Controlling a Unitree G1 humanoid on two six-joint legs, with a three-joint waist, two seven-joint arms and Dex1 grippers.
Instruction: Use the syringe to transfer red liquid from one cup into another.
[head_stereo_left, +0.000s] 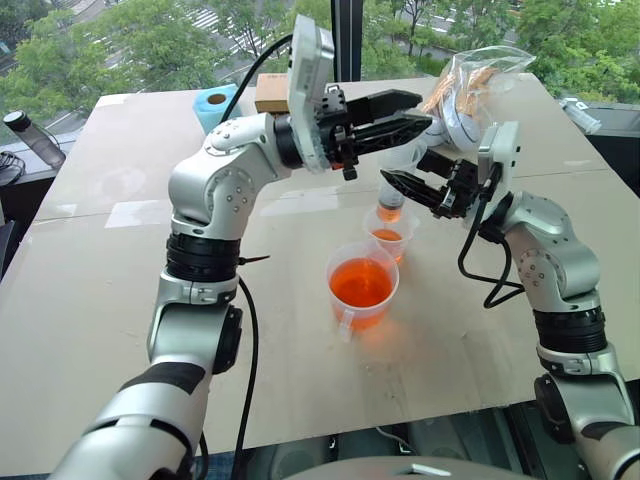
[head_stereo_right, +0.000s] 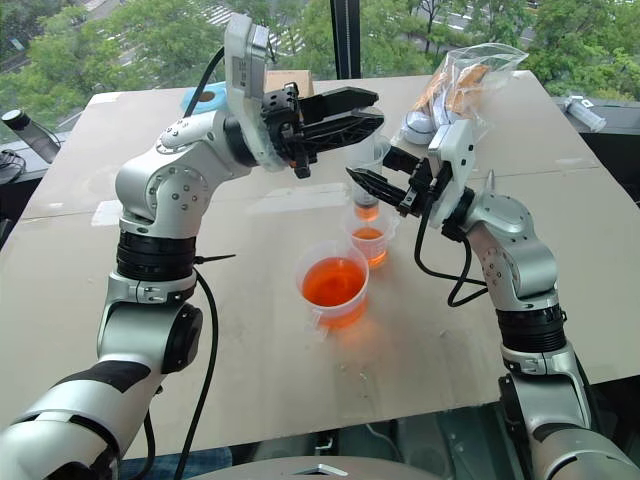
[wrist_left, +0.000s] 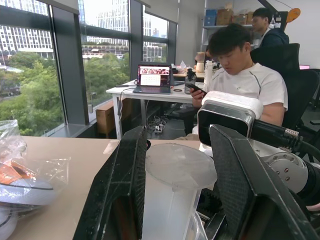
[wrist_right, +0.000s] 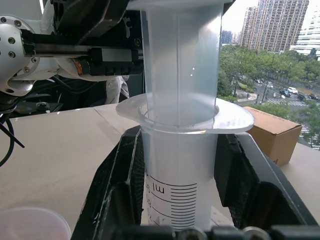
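Above: syringe (wrist_right: 182, 150) held upright over the smaller cup (head_stereo_right: 368, 240).
Right gripper (wrist_right: 181, 200) clamps the barrel below its flange; left gripper (wrist_left: 182, 190) pinches the white plunger (wrist_left: 175, 170) above. Syringe tip points into the smaller cup, beside the wider handled cup (head_stereo_left: 361, 287) of red liquid (head_stereo_left: 360, 282) on the table (head_stereo_left: 100, 250).

- The liquid (head_stereo_left: 361, 282) in the bigger cup (head_stereo_left: 345, 312) was bright orange-red; the cup was see-through plastic.
- The small cup (head_stereo_left: 392, 240) was clear, holding the same orange-red.
- The syringe (wrist_right: 182, 165) was cloudy white with black marks.
- Both sets of fingers (wrist_right: 125, 185) were black.
- The table (head_stereo_left: 100, 300) was pale beige.
- The box (wrist_right: 272, 132) was brown cardboard.
- The tape roll (head_stereo_left: 213, 103) was light blue.
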